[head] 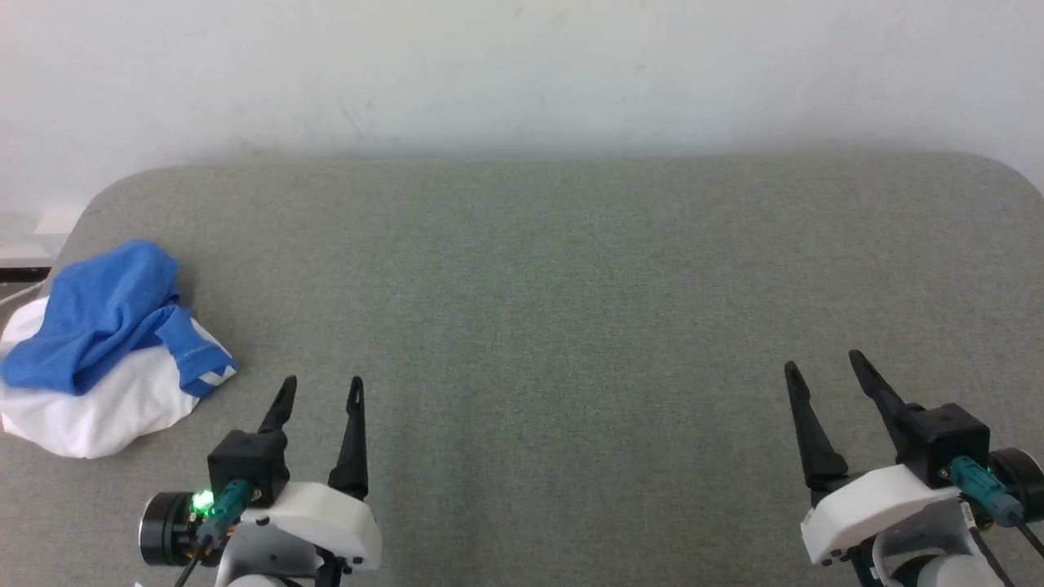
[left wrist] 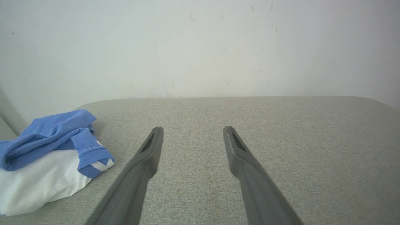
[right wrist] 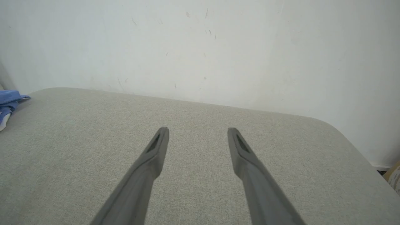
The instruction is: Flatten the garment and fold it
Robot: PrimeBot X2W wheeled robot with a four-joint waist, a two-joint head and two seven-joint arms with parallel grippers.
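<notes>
The garment (head: 106,350) lies bunched in a heap at the left edge of the grey padded table (head: 555,285), blue sleeves piled over the white body. The left wrist view has the garment (left wrist: 50,156) at its lower left, and a blue corner of the garment (right wrist: 7,100) pokes in at the left edge of the right wrist view. My left gripper (head: 322,390) hovers open just right of the heap, nothing between its fingers. Far over at the lower right, my right gripper (head: 824,365) is open too, well away from the cloth.
A pale wall (head: 522,73) runs behind the table's rounded far edge. The table's right rounded corner (right wrist: 331,125) drops off toward the floor, where a bit of cardboard (right wrist: 394,176) shows. The grey surface stretches bare between the two grippers.
</notes>
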